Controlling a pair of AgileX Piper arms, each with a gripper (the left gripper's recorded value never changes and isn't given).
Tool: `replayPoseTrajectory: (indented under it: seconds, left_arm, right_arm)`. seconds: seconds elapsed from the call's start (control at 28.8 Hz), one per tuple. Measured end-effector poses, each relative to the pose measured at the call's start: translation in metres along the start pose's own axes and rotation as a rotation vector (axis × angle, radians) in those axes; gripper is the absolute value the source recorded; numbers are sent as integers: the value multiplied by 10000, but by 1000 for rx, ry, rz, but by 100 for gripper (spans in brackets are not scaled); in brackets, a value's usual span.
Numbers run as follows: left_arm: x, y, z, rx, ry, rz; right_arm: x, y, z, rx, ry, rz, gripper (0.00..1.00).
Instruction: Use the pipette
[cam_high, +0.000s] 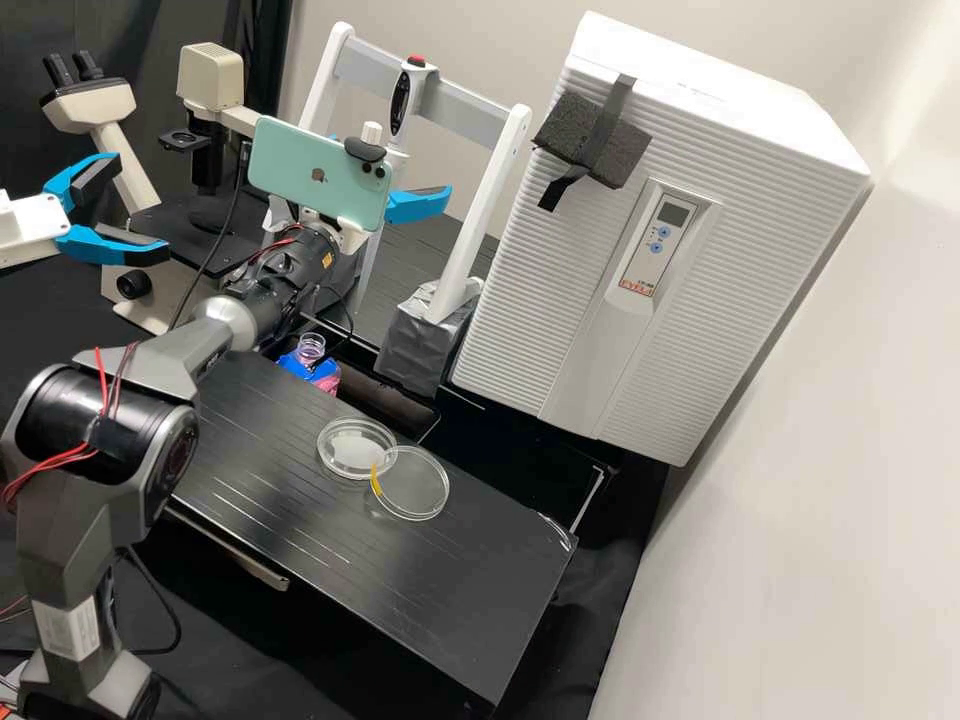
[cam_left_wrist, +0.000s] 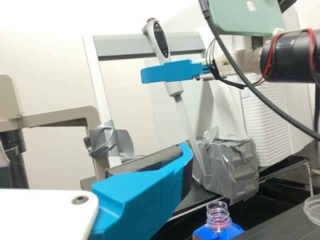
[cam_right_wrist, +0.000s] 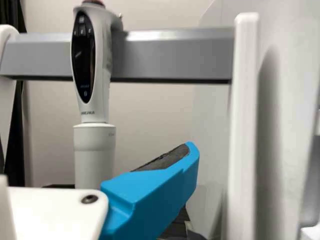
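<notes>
The white pipette (cam_high: 400, 95) with a dark display hangs upright on the grey crossbar of a white stand (cam_high: 480, 200). My right gripper (cam_high: 395, 185) is open at the pipette's lower barrel (cam_right_wrist: 94, 150). One blue finger (cam_right_wrist: 155, 187) lies beside the barrel, and the other finger (cam_left_wrist: 170, 71) crosses in front of the pipette (cam_left_wrist: 162, 50) in the left wrist view. That other finger is hidden behind the phone in the high view. My left gripper (cam_high: 135, 205) is open and holds nothing, at the far left by the microscope.
A small bottle of pink liquid (cam_high: 312, 360) stands behind a black ribbed platform (cam_high: 300, 540). Two clear petri dishes (cam_high: 356, 447) (cam_high: 410, 482) lie on it, touching. A large white machine (cam_high: 660, 230) fills the right. A microscope (cam_high: 100, 110) is at the back left.
</notes>
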Motion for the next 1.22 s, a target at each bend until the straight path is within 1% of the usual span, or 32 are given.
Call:
replayPoseTrajectory:
  seconds: [0.07, 0.1, 0.14, 0.21, 0.28, 0.35, 0.63, 0.76, 0.83, 0.9, 0.94, 1.01, 1.15, 1.18, 1.22]
  left_arm:
    - [5, -18, -13, 1, 5, -6]
    - [6, -19, -13, 1, 5, -7]
    - [8, -27, -17, -2, 9, -9]
    - [10, -32, -19, -3, 10, -11]
    - [10, -31, -19, -3, 10, -11]
    - [10, -31, -19, -3, 10, -11]
    - [15, -50, -21, -4, 11, -17]
    - [19, -63, -25, -6, 12, -22]
    - [19, -63, -25, -6, 12, -22]
    - [19, -63, -29, -8, 14, -22]
    - [19, -63, -29, -8, 14, -22]
    - [18, -62, -36, -7, 17, -22]
    - [17, -61, -51, -7, 22, -21]
    - [17, -61, -52, -8, 24, -21]
    - [17, -61, -52, -8, 24, -21]
  right_arm:
    - [35, -20, 0, -22, -6, -12, 0]
    - [49, -26, 1, -23, -10, -13, 0]
    - [63, -27, 6, -16, -17, -14, 0]
    - [82, -29, 9, -12, -27, -19, 0]
    - [90, -16, 1, -10, -28, -12, 0]
    - [99, 8, -19, -3, -24, -4, 0]
    - [112, 38, -51, -22, -16, 3, 0]
    - [125, 55, -63, -15, -15, 11, 0]
    - [128, 41, -60, -12, -19, 8, 0]
    - [137, 17, -52, -23, -22, 1, 0]
    - [140, 9, -46, -24, -24, -2, 0]
    - [138, -2, -46, -23, -28, -12, 0]
    - [137, -14, -67, -11, -27, -13, 0]
    - [138, -12, -68, -12, -27, -12, 0]
    - [139, -8, -72, -18, -26, -11, 0]
